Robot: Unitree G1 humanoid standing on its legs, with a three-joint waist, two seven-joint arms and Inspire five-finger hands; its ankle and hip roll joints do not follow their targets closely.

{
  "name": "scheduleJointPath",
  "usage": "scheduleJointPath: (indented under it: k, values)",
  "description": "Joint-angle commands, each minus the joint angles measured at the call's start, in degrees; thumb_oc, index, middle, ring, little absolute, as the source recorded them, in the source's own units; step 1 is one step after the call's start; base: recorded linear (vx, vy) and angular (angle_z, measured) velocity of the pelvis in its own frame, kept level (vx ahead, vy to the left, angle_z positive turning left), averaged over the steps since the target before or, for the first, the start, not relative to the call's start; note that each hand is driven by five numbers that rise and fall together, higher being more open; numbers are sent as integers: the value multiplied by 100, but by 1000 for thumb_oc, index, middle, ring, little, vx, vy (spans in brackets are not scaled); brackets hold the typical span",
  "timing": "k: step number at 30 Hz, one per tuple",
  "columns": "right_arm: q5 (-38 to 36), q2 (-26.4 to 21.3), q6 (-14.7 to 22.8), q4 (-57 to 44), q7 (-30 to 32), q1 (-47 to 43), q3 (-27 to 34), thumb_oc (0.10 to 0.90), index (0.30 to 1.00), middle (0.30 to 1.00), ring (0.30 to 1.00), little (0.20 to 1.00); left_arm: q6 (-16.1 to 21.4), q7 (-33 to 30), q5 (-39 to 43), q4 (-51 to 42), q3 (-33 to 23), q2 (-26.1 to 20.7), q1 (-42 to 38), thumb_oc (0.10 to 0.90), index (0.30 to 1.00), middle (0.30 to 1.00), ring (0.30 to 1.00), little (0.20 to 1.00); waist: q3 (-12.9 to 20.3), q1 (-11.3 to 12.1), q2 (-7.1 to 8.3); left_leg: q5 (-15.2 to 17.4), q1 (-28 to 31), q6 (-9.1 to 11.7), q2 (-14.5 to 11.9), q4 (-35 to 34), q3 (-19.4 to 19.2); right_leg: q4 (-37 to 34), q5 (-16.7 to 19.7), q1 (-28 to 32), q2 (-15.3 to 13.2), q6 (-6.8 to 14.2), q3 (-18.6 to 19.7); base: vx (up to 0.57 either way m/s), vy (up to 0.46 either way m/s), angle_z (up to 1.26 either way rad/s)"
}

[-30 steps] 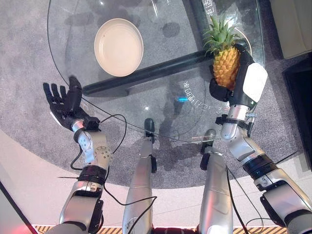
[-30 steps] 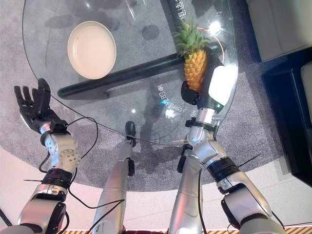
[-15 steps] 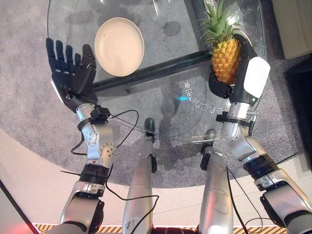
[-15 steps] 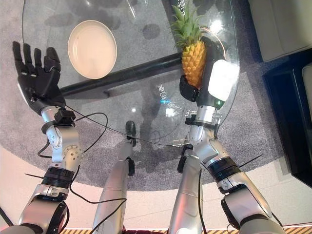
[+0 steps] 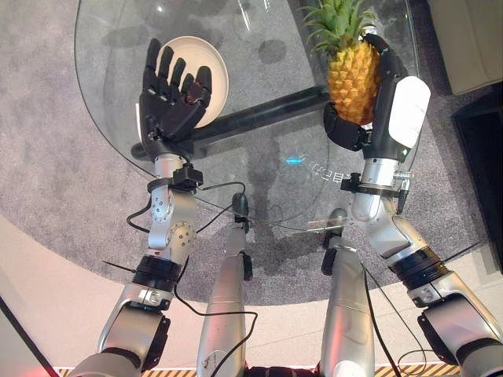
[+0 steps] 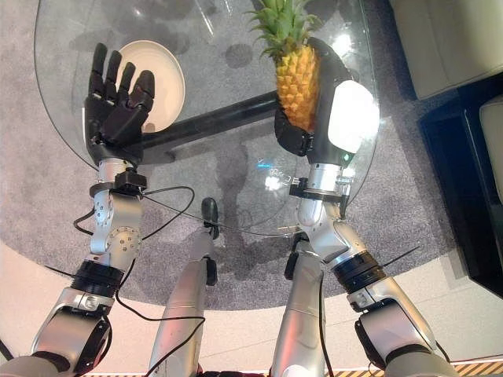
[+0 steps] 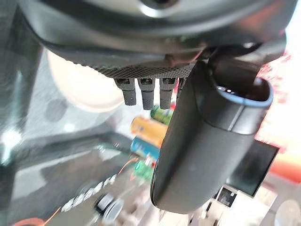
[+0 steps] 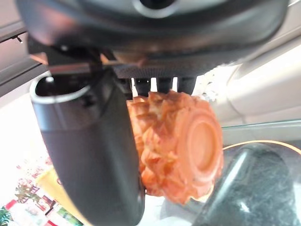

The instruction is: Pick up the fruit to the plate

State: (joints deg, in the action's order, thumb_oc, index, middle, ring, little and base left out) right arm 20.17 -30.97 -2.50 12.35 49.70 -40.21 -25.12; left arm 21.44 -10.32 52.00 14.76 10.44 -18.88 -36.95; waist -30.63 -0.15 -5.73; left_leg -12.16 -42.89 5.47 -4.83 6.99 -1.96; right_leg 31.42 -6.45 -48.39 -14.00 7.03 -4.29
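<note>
The pineapple (image 5: 350, 69) is gripped upright by the curled fingers of the right hand (image 5: 383, 106), in the upper right of the frame, seemingly above the glass surface (image 5: 267, 181). The left hand (image 5: 169, 98) is held with fingers spread, overlapping the near edge of the white plate (image 5: 211, 67) at upper left. A dark bar (image 5: 259, 110) is seen under the glass between them.

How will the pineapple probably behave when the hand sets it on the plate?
The pineapple looks rigid and bumpy-skinned, so it probably will not slip in the right hand curled round it. Its base looks flat, yet it is tall with a leafy crown, so it may tip on the plate.
</note>
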Motion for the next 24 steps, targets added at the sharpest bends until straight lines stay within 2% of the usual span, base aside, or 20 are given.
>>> scheduleJointPath:
  k: [1, 14, 24]
  values:
    - [476, -42, 604, -933, 94, -919, 125, 100, 300, 300, 300, 200, 122, 298, 114, -474, 8, -121, -729, 800, 900, 900, 900, 900, 84, -27, -46, 785, 283, -119, 254, 360, -317, -1347, 675, 547, 270, -21, -341, 0, 0, 0]
    - [393, -8, 388, -1209, -521, -1242, -294, 100, 300, 300, 300, 200, -617, 117, 891, -464, 232, 133, -988, 800, 900, 900, 900, 900, 84, -48, -28, 745, 290, -122, 270, 310, -358, -1448, 715, 590, 259, -16, -373, -1, 1, 0]
    - [224, 41, 324, -1312, -1010, -1400, -771, 100, 300, 300, 300, 200, -814, -11, 1201, -452, 413, 324, -1019, 800, 900, 900, 900, 900, 84, -15, 4, 763, 326, -109, 293, 308, -351, -1493, 711, 669, 222, 2, -431, 0, 0, 0]
